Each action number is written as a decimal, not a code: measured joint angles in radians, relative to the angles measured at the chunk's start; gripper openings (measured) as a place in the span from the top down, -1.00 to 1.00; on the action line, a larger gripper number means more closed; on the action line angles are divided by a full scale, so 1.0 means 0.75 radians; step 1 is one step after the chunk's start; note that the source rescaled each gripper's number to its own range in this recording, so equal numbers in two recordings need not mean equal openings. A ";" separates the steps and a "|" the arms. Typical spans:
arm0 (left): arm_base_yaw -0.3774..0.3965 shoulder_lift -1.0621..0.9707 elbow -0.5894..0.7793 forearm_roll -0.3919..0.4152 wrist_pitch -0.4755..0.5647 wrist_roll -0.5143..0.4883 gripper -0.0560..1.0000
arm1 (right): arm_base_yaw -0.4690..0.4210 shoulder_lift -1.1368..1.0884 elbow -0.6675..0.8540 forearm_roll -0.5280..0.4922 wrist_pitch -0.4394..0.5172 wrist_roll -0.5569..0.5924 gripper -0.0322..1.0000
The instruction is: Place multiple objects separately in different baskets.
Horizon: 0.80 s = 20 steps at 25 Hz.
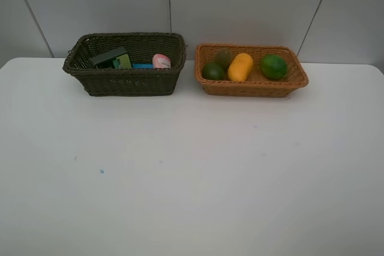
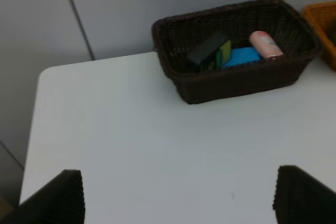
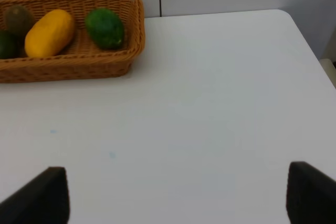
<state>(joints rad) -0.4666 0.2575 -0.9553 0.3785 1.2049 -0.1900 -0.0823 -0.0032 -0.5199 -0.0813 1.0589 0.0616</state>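
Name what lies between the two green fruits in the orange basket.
The yellow mango lies between the darker green fruit and the brighter green fruit in the orange basket, clearest in the exterior high view.

You're looking at a white table (image 1: pixel 192 166), its far edge running along a grey panelled wall (image 1: pixel 240 4). Two things sit directly on it. Take the dark olive-brown basket (image 1: pixel 129 82) as your marker: it stands near the table's far edge, toward the left corner. Just beside it, on its right and not touching, sits the light orange-tan basket (image 1: pixel 252 87), shallower and also close to the far edge. In front of the dark basket you've got a tiny blue speck (image 1: pixel 101 171) on the tabletop.
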 joint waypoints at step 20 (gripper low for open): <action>0.744 -0.347 0.305 -0.299 0.000 -0.004 -0.82 | 0.000 0.000 0.000 0.000 0.000 0.000 -1.00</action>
<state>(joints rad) 0.0914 -0.0024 -0.7266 0.1539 1.2049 -0.1931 -0.0823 -0.0032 -0.5199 -0.0813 1.0589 0.0616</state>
